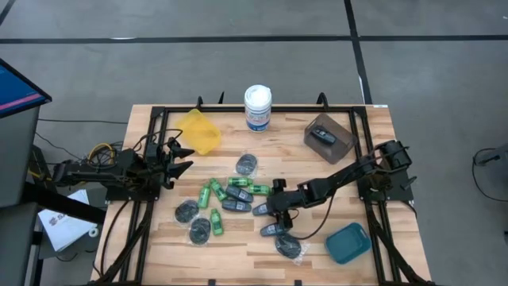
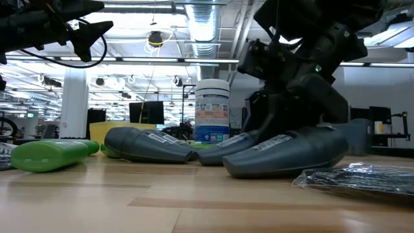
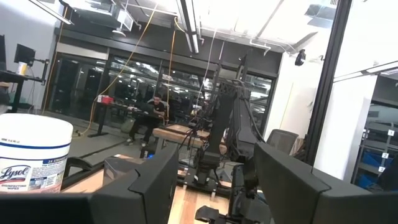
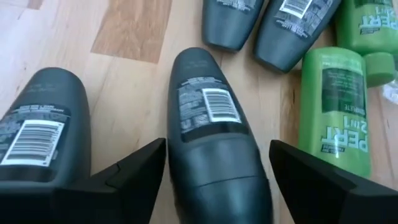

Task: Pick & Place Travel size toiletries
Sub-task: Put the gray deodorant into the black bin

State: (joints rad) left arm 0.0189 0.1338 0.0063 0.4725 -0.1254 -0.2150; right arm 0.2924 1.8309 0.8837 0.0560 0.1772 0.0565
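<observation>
Travel size toiletries lie loose on the wooden table: dark blue-grey mini bottles (image 1: 236, 196), green mini bottles (image 1: 213, 193) and flat wrapped discs (image 1: 247, 164). My right gripper (image 1: 270, 210) is low at the middle right, slanting down and open. One dark bottle (image 4: 211, 143) lies on its side between the two fingers (image 4: 134, 174), lengthwise along them. A gap shows at one finger, and I cannot tell whether the other touches. My left gripper (image 1: 184, 157) waits open above the table's left side.
A white labelled tub (image 1: 257, 107) stands at the far middle. Beside it are a yellow bin (image 1: 198, 131) and a brown bin (image 1: 337, 143) that holds one dark bottle. A teal bin (image 1: 348, 242) sits at the near right. A wrapped disc (image 1: 290, 245) lies near my right gripper.
</observation>
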